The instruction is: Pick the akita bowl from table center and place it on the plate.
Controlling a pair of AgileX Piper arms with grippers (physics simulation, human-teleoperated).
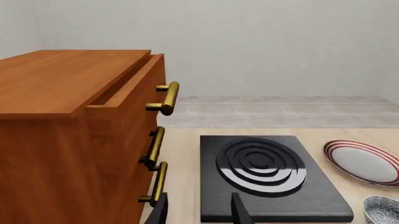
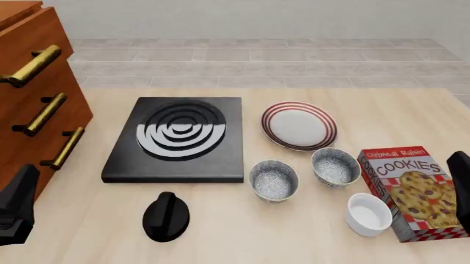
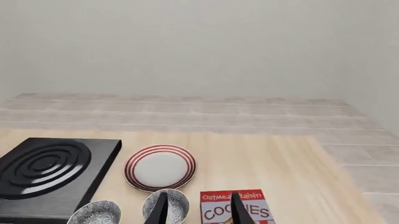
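While parked low at the near table edge, both arms well short of the speckled bowl. Left gripper parted, holding nothing; right gripper likewise parted. Bowl beside its twin, just near of the red-ringed plate, beyond the jaws.

Rendering somewhat softly, especially in the right wrist view, with some blur but no grain or edge distortion showing. Lighting evenly and brightly, seemingly from above. Casting only faint, soft shadows beneath the plate, the speckled bowls and the cookie box on the table. Glinting in broad white bands across the stove slab rings, with mild highlights running along the brass drawer handles. Keeping near and far surfaces equally soft.
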